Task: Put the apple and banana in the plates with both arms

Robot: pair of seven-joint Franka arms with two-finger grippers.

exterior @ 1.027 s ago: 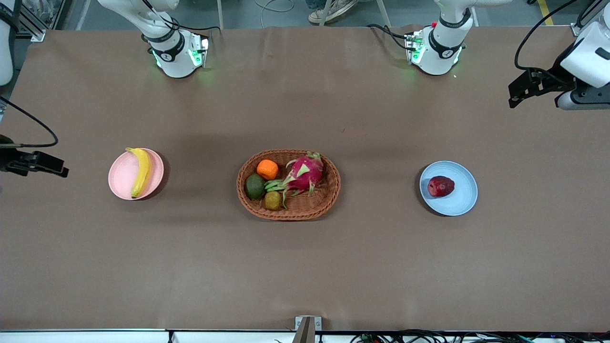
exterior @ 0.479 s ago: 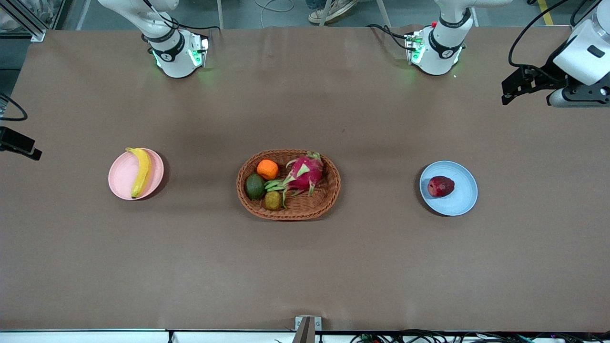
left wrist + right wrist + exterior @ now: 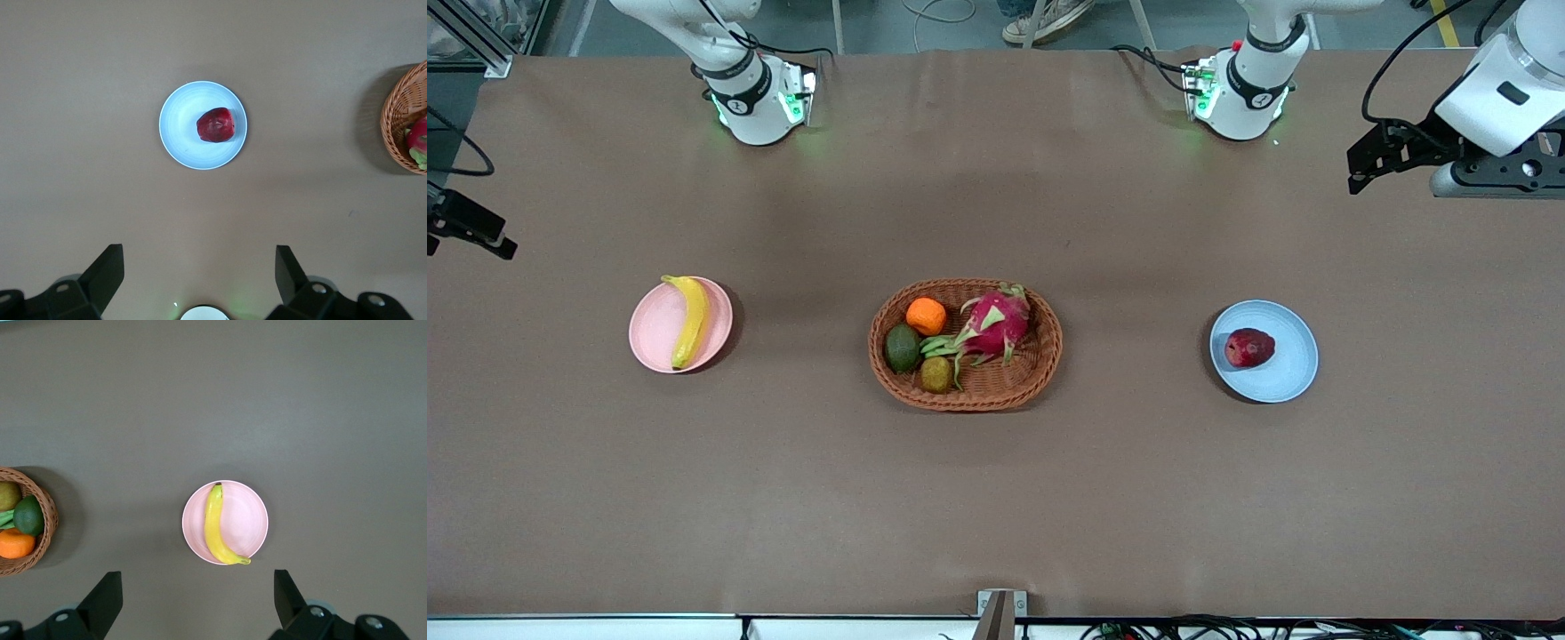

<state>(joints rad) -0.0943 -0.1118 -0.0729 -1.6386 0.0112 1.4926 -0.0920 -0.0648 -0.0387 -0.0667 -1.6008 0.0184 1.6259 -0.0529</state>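
Note:
The dark red apple (image 3: 1248, 348) lies on the pale blue plate (image 3: 1289, 373) toward the left arm's end of the table; the left wrist view shows the apple (image 3: 215, 125) on that plate (image 3: 180, 130). The yellow banana (image 3: 689, 318) lies on the pale pink plate (image 3: 654, 329) toward the right arm's end; the right wrist view shows the banana (image 3: 217, 533) and its plate (image 3: 250, 520). My left gripper (image 3: 1369, 160) is open and empty, high up near the table's edge. My right gripper (image 3: 476, 233) is open and empty, high up by its end of the table.
An oval brown wicker basket (image 3: 1040, 356) stands mid-table between the plates. It holds an orange (image 3: 926, 316), an avocado (image 3: 903, 348), a kiwi (image 3: 935, 374) and a pink dragon fruit (image 3: 996, 322). The basket's rim shows in both wrist views.
The right arm has risen and drawn back. The left gripper moved slightly sideways; the right gripper moved up along the table's end. The fruits and plates have not moved.

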